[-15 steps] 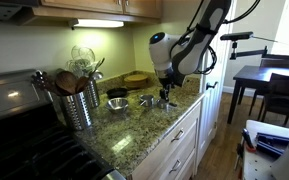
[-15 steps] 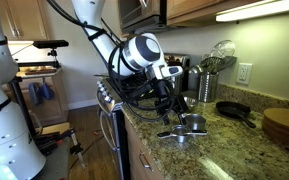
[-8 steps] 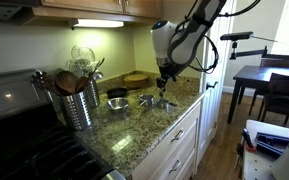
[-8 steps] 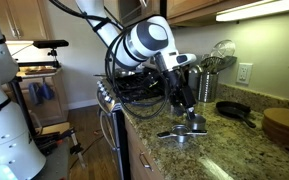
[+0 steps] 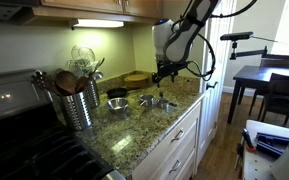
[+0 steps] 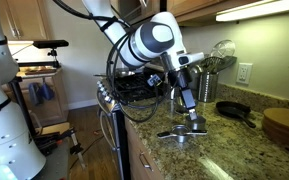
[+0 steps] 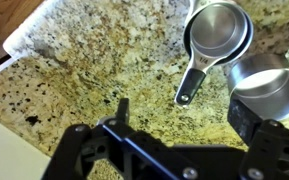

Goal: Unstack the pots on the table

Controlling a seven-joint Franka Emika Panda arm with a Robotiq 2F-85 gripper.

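Small shiny silver pots sit on the speckled granite table (image 7: 84, 60). In the wrist view a nested stack of pots (image 7: 220, 32) lies at the top right, its handle pointing down-left. A single pot (image 7: 269, 85) stands beside it at the right edge. My gripper (image 7: 184, 122) hangs above the counter, open and empty, with its right finger near the single pot. In both exterior views the gripper (image 5: 164, 73) (image 6: 189, 106) hovers above the pots (image 5: 160, 101) (image 6: 190, 127), not touching them.
A wider steel bowl (image 5: 115, 105) and a dark pan (image 5: 117, 93) lie behind the pots. A ribbed utensil canister (image 5: 82, 106) stands by the stove (image 5: 24, 150). A wooden board (image 6: 284, 125) lies on the counter. The counter's front edge (image 7: 24, 40) is close.
My gripper has risen from right at the pots to well above them. The pots stay on the counter.
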